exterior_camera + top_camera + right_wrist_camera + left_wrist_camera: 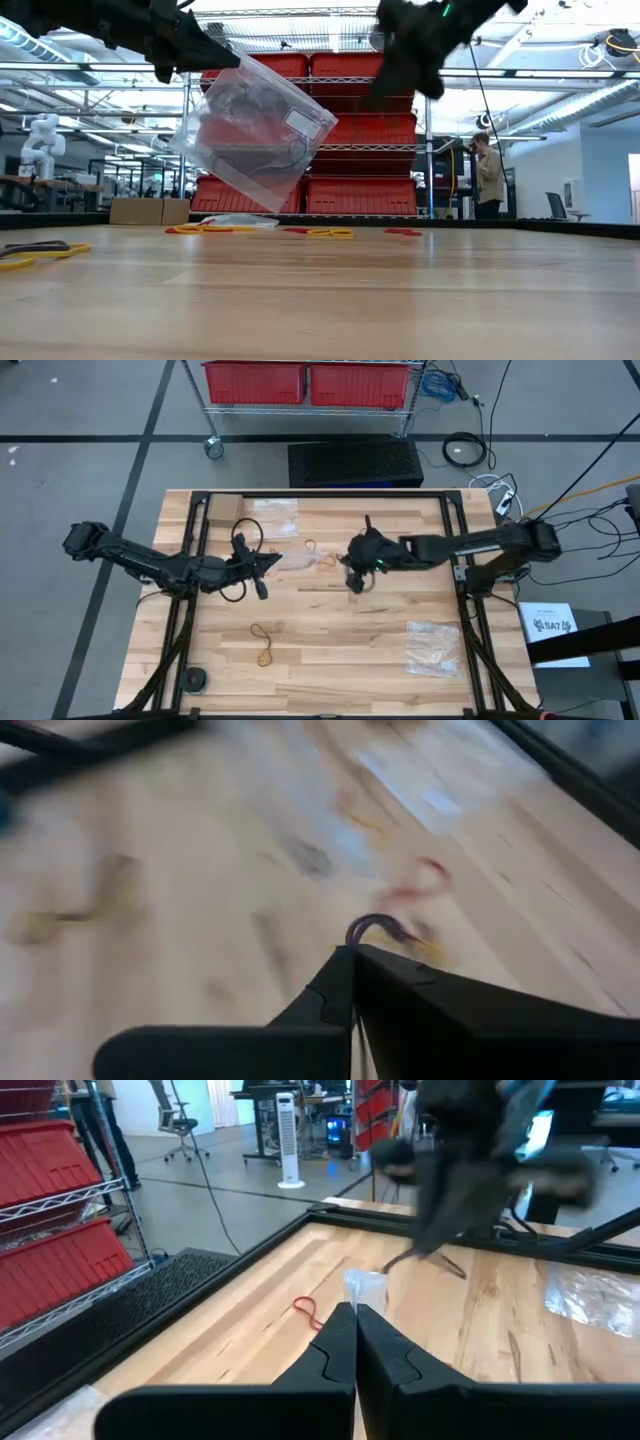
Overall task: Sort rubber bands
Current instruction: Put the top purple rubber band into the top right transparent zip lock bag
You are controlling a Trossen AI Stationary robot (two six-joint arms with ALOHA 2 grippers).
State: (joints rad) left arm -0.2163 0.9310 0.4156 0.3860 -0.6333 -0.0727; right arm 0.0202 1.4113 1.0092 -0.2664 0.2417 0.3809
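Observation:
My left gripper (272,562) is over the table's middle left, shut on a clear plastic bag (255,130) with dark bands inside. My right gripper (355,578) is raised over the table's middle, shut on a dark rubber band (372,926). A red rubber band (310,545) lies flat on the wood between the two grippers, toward the far side. Two tan rubber bands (266,643) lie flat near the front left. In the low view, more yellow and red bands (330,232) lie farther back on the table. My left gripper pinches the bag's upper edge (365,1288) between its two shut fingers, which come nearly level from the table's left. The bag hangs tilted below the fingers, clear of the table. My right gripper pinches the dark rubber band between its fingertips, which slant downward. A short loop (385,927) sticks out beyond the tips. The band is lifted clear of the wood.
One more clear bag (275,515) lies at the far side and another (435,645) at the near right. A black round object (192,678) sits at the near left corner. Red bins (305,380) stand on a wire shelf beyond the far edge.

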